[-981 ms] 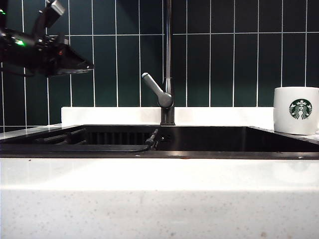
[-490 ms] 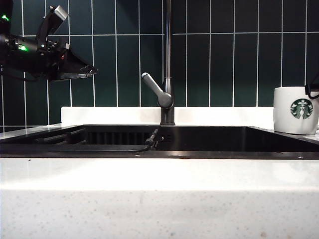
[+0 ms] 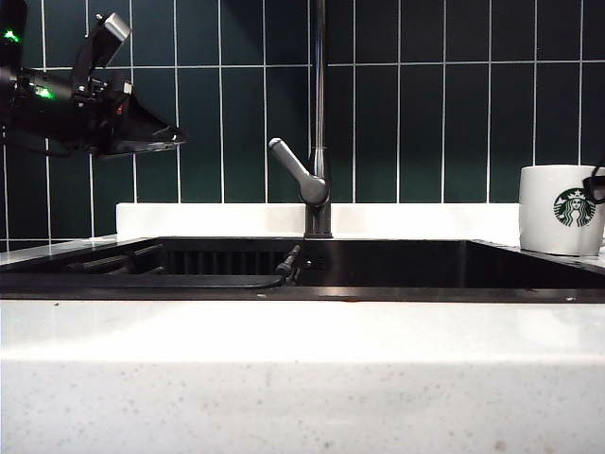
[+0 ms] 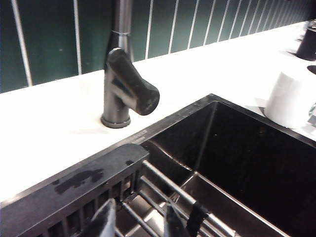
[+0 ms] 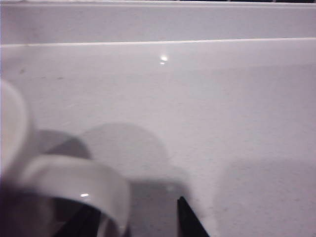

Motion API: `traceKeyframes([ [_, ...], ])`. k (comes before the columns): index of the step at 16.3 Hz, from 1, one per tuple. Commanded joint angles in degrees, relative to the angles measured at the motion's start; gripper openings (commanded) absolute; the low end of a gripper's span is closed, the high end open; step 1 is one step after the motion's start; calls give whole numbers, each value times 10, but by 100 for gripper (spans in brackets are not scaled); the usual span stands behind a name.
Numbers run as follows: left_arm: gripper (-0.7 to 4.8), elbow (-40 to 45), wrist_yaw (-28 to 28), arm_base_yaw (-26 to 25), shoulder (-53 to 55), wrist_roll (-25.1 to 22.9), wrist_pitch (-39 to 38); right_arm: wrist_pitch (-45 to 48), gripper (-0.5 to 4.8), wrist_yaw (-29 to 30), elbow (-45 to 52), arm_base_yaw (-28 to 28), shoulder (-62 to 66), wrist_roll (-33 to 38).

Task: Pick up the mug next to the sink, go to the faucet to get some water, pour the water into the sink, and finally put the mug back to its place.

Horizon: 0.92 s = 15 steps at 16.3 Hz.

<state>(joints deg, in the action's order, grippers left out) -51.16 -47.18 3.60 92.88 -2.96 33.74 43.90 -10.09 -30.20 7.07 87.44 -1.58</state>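
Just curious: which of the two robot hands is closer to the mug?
The right hand, at the mug beside the sink. The left hand hangs high, left of the faucet.

Mug (image 3: 560, 210): white, round green logo on its side. Sink (image 3: 378, 265): black basin, dark rim. Faucet (image 3: 317, 142): dark grey metal. Countertop (image 3: 302, 378): white, finely speckled. Wall tiles (image 3: 425, 113): dark green, pale grout lines. Left gripper (image 3: 156, 134): black, green lights on the arm behind it.

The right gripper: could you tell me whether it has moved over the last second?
Yes. The right gripper, absent earlier, has come in from the exterior view's right edge, overlapping the standing mug.
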Motion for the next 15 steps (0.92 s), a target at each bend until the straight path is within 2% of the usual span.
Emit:
traceKeyframes([
  [1,124,-2,-7,4,-2,2,6,29,211,30,-1,21,5,-1],
  [2,124,-2,-7,6,-2,2,5,41,211,62,-4,27,17,-2],
  [5,124,-2,-17,6,-2,1,-7,43,212,89,-22,26,58,-2],
  [15,121,-2,-15,6,-2,-3,-9,68,203,66,-22,31,58,-19],
])
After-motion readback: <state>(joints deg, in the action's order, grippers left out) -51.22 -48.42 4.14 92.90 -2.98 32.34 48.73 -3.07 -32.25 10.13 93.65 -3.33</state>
